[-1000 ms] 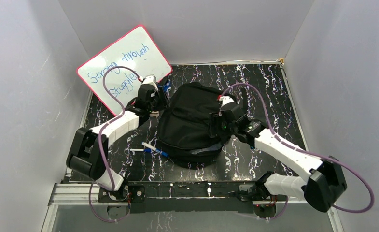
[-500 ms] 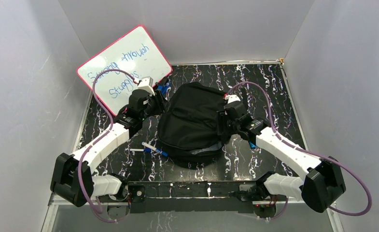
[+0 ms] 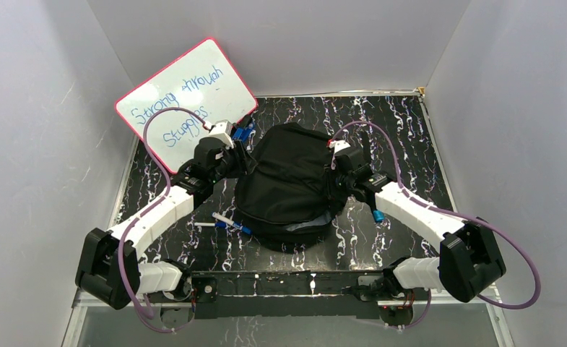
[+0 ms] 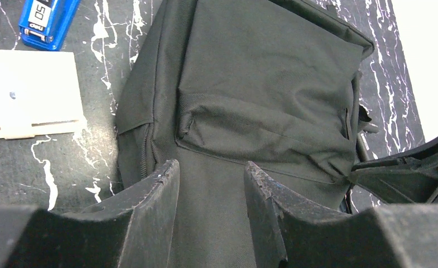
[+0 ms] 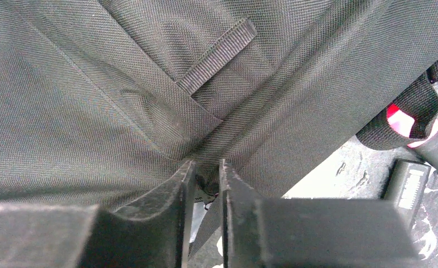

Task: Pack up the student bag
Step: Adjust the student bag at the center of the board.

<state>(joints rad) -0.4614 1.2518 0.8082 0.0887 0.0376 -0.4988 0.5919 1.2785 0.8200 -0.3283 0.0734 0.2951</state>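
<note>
Grip taken: right gripper (image 5: 206, 164) pinched onto the student bag (image 3: 287, 181); left gripper (image 4: 211, 167) open at the bag's left side.

The bag lies at the middle of the black marbled table (image 3: 403, 123), in the same spot and shape as a second ago. The right jaws have narrowed to a slit, with a fold of the bag's right-side cloth caught between the tips, just below a webbing loop (image 5: 216, 56). The red tag (image 5: 400, 119) is off to the right. The right elbow has swung in toward the base. The left jaws stand apart as before, and the bag's pocket panel is seen past the gap; cannot tell if the tips touch the cloth. The left elbow has dropped low and outward, while the wrist is still at the bag's left edge by the whiteboard (image 3: 186, 97). The blue stapler (image 4: 48, 22) and pens (image 3: 230, 223) are unmoved.
</note>
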